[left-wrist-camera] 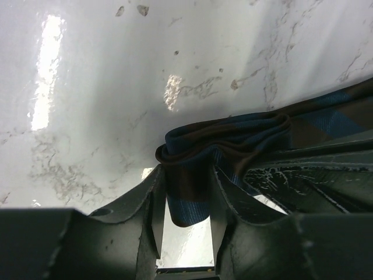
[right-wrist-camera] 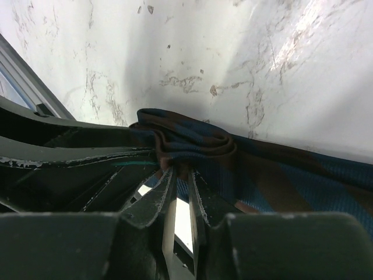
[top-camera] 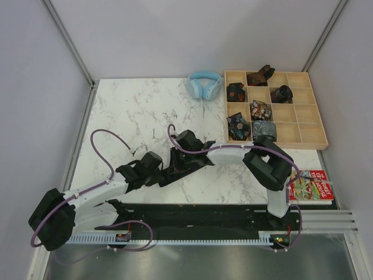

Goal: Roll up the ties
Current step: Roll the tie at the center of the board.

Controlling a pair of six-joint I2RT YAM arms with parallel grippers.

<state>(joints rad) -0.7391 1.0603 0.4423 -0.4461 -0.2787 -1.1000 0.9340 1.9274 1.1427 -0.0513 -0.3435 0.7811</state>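
Note:
A tie with dark blue and brown stripes (left-wrist-camera: 233, 137) lies on the marble table, its end wound into a loose roll (right-wrist-camera: 186, 143). The rest of its length trails off to the right (right-wrist-camera: 303, 181). My left gripper (left-wrist-camera: 186, 175) is closing on a fold of the roll, with fabric filling the gap between its fingers. My right gripper (right-wrist-camera: 182, 172) is shut on the roll's edge from the opposite side, jaws nearly together. In the top view the two grippers (top-camera: 165, 174) (top-camera: 176, 160) meet near the table's front edge, left of centre, and hide most of the tie.
A wooden compartment tray (top-camera: 303, 144) at the back right holds several rolled ties (top-camera: 260, 109). Light blue headphones (top-camera: 204, 85) lie left of it. A colourful book (top-camera: 312, 185) sits at the right edge, beside the right arm's base.

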